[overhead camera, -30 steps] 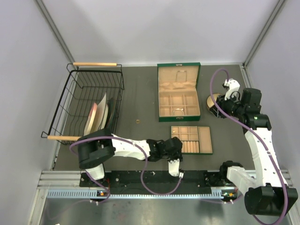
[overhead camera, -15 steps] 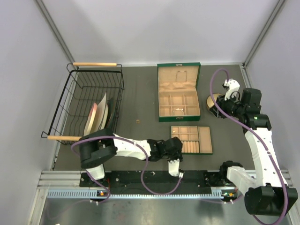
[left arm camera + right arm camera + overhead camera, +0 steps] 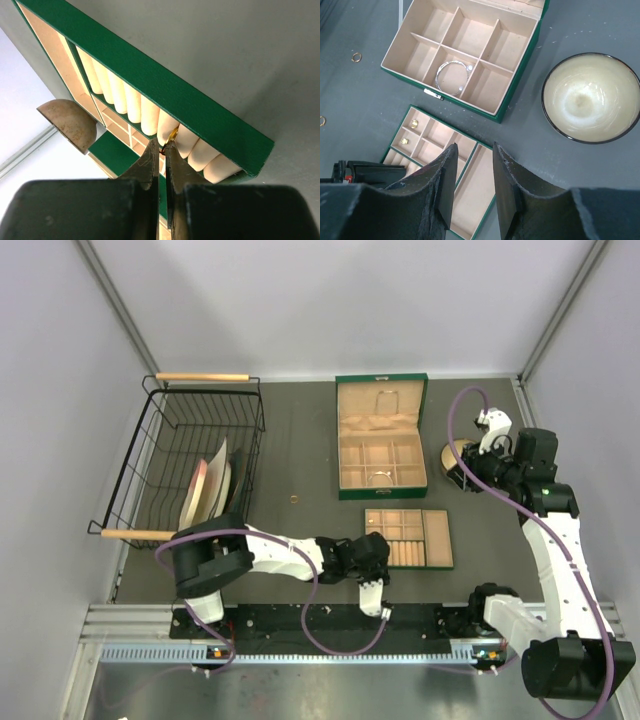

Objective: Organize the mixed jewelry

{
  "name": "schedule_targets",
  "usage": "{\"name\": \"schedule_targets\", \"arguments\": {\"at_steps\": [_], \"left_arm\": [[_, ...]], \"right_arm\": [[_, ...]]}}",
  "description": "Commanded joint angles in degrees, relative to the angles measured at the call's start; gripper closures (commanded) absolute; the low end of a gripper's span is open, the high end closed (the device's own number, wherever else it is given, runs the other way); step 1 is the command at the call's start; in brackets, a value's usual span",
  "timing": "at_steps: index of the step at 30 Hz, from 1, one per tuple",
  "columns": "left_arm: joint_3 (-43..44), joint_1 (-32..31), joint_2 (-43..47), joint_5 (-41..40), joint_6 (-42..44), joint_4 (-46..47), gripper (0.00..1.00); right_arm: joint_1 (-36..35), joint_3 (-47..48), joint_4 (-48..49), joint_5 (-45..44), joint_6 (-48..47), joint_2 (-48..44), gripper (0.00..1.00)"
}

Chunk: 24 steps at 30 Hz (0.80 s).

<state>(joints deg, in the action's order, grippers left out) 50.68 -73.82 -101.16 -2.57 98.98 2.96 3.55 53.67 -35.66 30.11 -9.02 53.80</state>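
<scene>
My left gripper (image 3: 162, 145) is shut on a thin gold ring (image 3: 173, 134), whose top pokes out beyond the tips. It is held against the row of cream ring rolls (image 3: 150, 112) in the small green tray (image 3: 408, 538). From above, that gripper (image 3: 384, 553) sits at the tray's left end. Two gold studs (image 3: 414, 123) (image 3: 404, 141) lie in the tray's small compartments. Loose gold rings (image 3: 356, 57) (image 3: 321, 120) lie on the grey table; one ring (image 3: 294, 498) shows from above. My right gripper (image 3: 472, 146) hangs open and empty high near the cream bowl.
The open green jewelry box (image 3: 381, 438) holds a silver bracelet (image 3: 452, 77) in a middle compartment. A cream bowl (image 3: 590, 98) stands to its right, under my right arm. A black wire basket (image 3: 190, 465) with plates fills the left side.
</scene>
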Motion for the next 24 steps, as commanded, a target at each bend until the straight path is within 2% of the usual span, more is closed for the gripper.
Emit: {"name": "schedule_targets", "arguments": {"at_steps": [1,10,13,24], "left_arm": [[0.1,0.3,-0.4,1.2,0.2,0.5,1.0],[-0.3,0.3,-0.2,0.8,0.9,-2.7,1.0],[1.0,0.3,-0.5,0.8,1.0,-7.3,1.0],[5.7,0.3,-3.7,-0.2,1.3,-13.2,1.0]], "right_arm": [[0.6,0.4,0.9,0.8,-0.9,-0.4,0.65],[0.5,0.4,0.9,0.7,-1.0,-0.2,0.66],[0.6,0.3,0.9,0.6,-1.0,-0.2,0.65],[0.5,0.3,0.9,0.6,-1.0,-0.5,0.66]]}}
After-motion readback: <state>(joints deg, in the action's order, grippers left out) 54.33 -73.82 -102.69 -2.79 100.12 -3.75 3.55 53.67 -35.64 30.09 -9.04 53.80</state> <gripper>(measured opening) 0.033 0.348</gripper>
